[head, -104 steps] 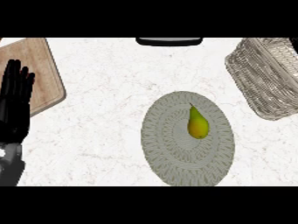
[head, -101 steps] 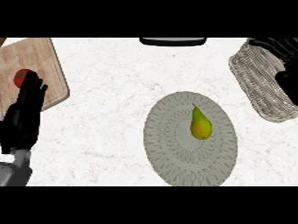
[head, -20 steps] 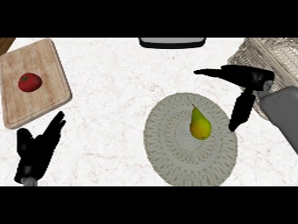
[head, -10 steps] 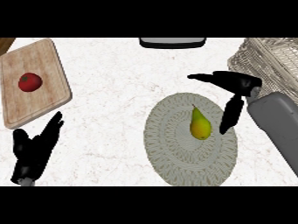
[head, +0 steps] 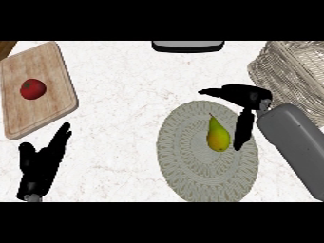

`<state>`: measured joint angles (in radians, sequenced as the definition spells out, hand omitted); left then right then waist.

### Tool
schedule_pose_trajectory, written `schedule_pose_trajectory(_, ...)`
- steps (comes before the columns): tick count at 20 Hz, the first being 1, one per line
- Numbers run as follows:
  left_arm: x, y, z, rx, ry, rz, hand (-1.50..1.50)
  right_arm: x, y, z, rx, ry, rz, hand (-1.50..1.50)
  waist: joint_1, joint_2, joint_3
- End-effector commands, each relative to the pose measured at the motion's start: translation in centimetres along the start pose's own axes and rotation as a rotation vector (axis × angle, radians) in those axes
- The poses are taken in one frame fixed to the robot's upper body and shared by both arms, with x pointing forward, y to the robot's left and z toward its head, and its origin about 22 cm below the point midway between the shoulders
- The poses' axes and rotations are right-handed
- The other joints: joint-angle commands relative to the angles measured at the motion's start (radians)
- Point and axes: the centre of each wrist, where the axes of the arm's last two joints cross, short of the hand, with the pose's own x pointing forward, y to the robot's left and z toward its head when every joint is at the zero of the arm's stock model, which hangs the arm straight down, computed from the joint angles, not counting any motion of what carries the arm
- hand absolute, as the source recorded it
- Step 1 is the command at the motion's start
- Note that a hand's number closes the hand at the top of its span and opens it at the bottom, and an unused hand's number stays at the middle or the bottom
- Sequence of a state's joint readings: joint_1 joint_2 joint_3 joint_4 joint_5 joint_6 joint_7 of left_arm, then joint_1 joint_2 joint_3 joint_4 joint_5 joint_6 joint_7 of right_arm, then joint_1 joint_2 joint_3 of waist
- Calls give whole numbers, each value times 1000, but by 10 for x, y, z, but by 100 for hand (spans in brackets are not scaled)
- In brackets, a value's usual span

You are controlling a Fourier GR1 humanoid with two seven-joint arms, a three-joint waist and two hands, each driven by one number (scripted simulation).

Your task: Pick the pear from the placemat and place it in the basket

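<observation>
Pear-picking is set on a white marbled counter point(head: 129, 95), where a wicker basket point(head: 306, 76) stands at the far right, a round woven placemat point(head: 192, 171) lies in the middle, and the right hand point(head: 245, 102) hangs spread and holding nothing, fingers just beside the yellow-green pear point(head: 218, 136) lying on the mat. The left hand point(head: 42, 163) rests open at the lower left, near a cutting board point(head: 49, 80) bearing a tomato point(head: 33, 88). Closing off-centre could likely nudge the tapered fruit into rolling away.

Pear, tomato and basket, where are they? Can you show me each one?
pear point(head: 218, 136): head view, on its yellow belly.
tomato point(head: 33, 88): head view, on the middle of its red skin.
basket point(head: 311, 80): head view, on its woven wall.
</observation>
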<state>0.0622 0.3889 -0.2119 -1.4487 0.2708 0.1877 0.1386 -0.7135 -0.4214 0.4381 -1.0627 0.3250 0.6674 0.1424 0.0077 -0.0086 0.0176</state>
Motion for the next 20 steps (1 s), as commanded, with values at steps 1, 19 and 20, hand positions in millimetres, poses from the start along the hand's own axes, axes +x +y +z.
schedule_pose_trajectory(1, -35, 4, 11, 14, 182, 17, 0, -11, 18, 1, 40, 33, 16, -150, -9, 8, -18)
schedule_pose_trajectory(19, -29, 0, 11, -14, 174, 1, 0, -15, 51, -29, -23, -66, 108, 150, 8, 13, -17)
schedule_pose_trajectory(20, -29, 5, 17, 3, 174, 6, 0, -10, 54, -26, -49, -66, 119, 150, 2, 9, -17)
